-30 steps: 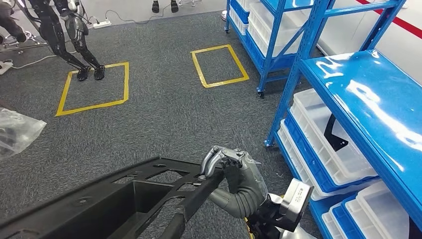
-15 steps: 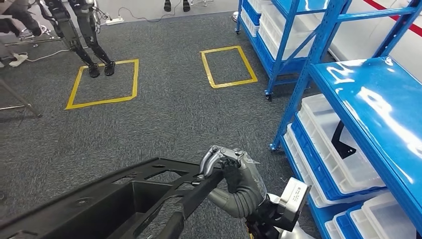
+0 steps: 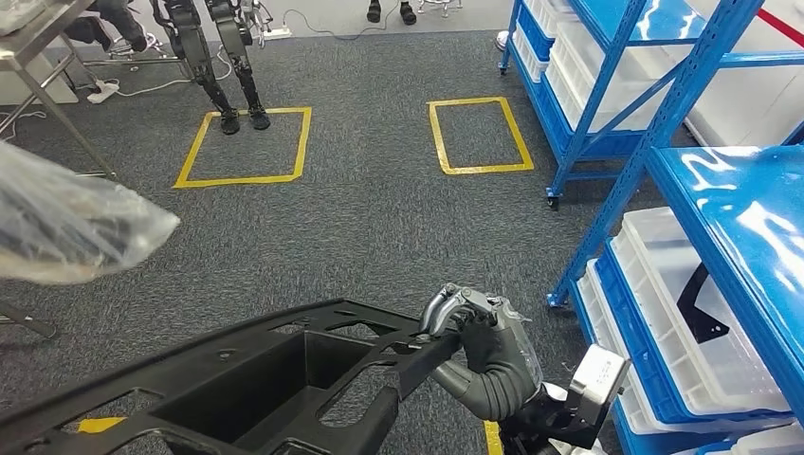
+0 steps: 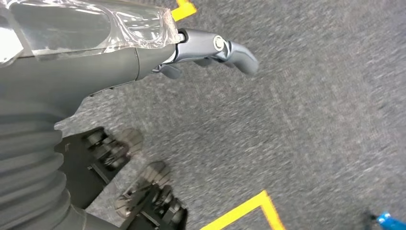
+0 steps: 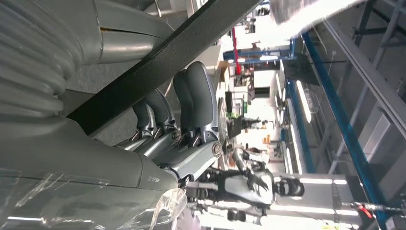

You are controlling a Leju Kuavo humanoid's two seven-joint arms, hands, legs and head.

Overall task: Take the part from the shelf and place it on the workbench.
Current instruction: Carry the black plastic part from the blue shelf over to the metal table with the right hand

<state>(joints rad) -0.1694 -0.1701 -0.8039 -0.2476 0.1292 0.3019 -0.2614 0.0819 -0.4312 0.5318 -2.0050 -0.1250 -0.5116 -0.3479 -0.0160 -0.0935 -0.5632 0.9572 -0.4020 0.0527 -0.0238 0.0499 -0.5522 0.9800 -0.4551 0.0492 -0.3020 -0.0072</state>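
Observation:
The part [image 3: 284, 379] is a large black plastic frame with cut-outs, reaching from the lower left of the head view up to my right hand [image 3: 484, 327]. That hand grips the part's far end, fingers wrapped over its edge. In the right wrist view the part's black bar [image 5: 158, 62] runs across the palm with the fingers [image 5: 191, 100] curled around it. In the left wrist view my left hand [image 4: 143, 52] hangs over grey carpet with one finger [image 4: 225, 45] stretched out. How its other fingers lie is hidden.
Blue shelving [image 3: 730, 180] with white bins [image 3: 683, 313] stands close on the right, with more shelving [image 3: 588, 85] behind it. Yellow tape squares [image 3: 245, 147] [image 3: 477, 135] mark the carpet ahead. Another robot's legs [image 3: 218, 57] stand far left. A clear plastic bag [image 3: 66, 223] hangs at the left.
The whole picture has shifted right, so the camera has turned. My right hand still grips the part the same way. The plastic bag has come back into view at the left.

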